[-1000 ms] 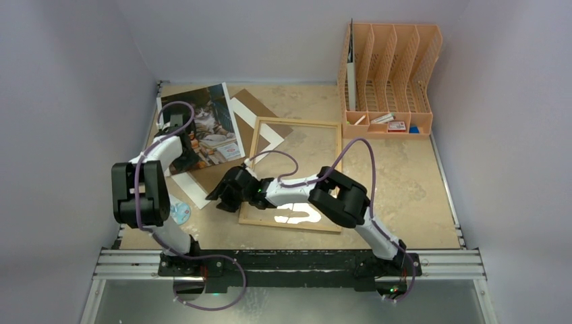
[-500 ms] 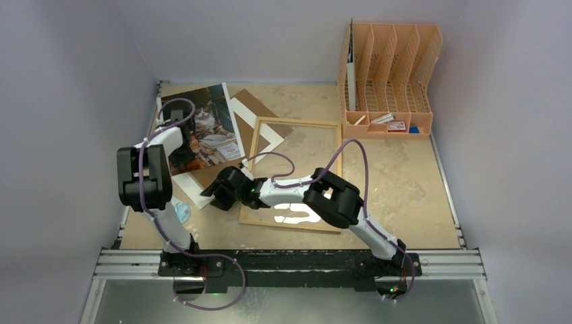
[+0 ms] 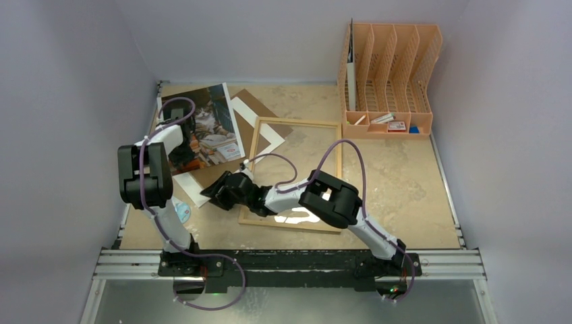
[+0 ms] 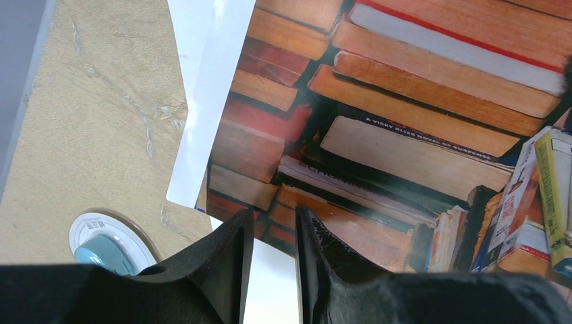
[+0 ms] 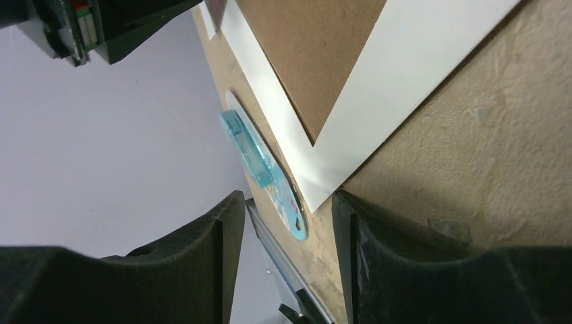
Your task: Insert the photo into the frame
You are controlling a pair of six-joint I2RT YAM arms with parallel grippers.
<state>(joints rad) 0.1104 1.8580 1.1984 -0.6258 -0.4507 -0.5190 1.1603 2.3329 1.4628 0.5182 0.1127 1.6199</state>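
Pincer overhead: the left pincer [image 3: 181,152] is hovering over the photo [image 3: 209,125], lying far-left on the counter [image 3: 391,182], left of the frame [image 3: 297,121]. Left wrist: its jaws are standing narrow, gripping nothing we can see. Right wrist: the right pincer [image 5: 287,202] is standing part open over the white mat [image 5: 378,121] corner. We are advising a square pinch on the photo's edge.

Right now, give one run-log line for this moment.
left gripper: open, over corner of cat-and-books colour photo | right gripper: open, at corner of white mat | photo: lying left of empty thin light-wood frame
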